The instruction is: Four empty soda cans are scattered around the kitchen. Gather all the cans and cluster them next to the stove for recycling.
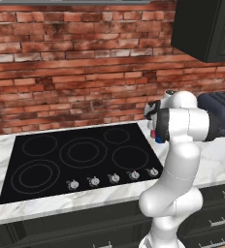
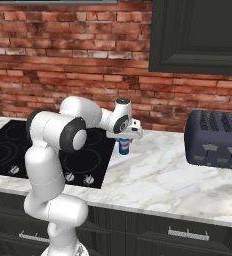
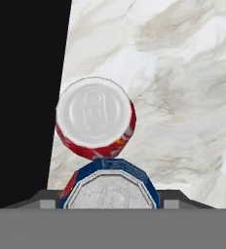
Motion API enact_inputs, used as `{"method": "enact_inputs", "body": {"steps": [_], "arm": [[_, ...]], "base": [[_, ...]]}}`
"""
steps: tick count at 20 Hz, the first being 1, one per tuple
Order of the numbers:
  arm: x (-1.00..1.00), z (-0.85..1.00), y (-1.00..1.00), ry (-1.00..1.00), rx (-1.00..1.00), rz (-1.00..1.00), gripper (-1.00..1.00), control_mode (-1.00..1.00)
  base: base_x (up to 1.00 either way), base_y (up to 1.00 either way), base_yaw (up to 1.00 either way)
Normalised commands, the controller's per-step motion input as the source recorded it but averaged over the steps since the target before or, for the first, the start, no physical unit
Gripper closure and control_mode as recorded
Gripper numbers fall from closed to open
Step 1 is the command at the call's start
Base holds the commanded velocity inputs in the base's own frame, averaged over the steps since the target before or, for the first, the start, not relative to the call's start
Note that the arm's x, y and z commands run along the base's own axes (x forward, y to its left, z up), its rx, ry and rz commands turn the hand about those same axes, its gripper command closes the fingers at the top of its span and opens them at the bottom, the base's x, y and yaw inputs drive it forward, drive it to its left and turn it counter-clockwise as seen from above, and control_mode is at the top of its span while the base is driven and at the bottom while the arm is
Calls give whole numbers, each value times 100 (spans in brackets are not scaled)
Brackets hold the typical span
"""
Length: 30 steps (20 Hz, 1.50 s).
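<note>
Where the worktop [image 2: 163, 180] meets the stove [image 1: 80, 155], a blue can [image 3: 110, 187] is between the fingers [image 2: 124, 141], beside a red can [image 3: 95, 119].

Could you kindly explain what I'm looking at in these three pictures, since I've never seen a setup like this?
This is a rendered kitchen with a white robot arm on a mobile base. Two cameras sit behind the arm, left and right; the third looks down from its hand. On the marble counter are a black stove and a dark toaster. The gripper is around a blue soda can beside the stove's edge; whether it is clamped is unclear. From the hand camera, a red soda can stands right next to the blue one.
</note>
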Motion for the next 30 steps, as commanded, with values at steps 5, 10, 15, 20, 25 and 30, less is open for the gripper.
{"method": "enact_inputs", "body": {"steps": [5, 10, 15, 20, 25, 30], "arm": [[0, 4, 0, 0, 0, 0, -100, -100], [-17, 41, 0, -1, 0, 0, -100, -100], [-61, 40, 0, -3, 0, 0, -100, -100], [-78, 24, 0, -3, 0, 0, -100, -100], [-62, 30, 9, -1, 0, 0, -100, -100], [-45, 38, 14, 0, 0, 0, -100, -100]], "base": [[0, 0, 0], [0, 0, 0], [0, 0, 0], [0, 0, 0], [0, 0, 0], [0, 0, 0]]}}
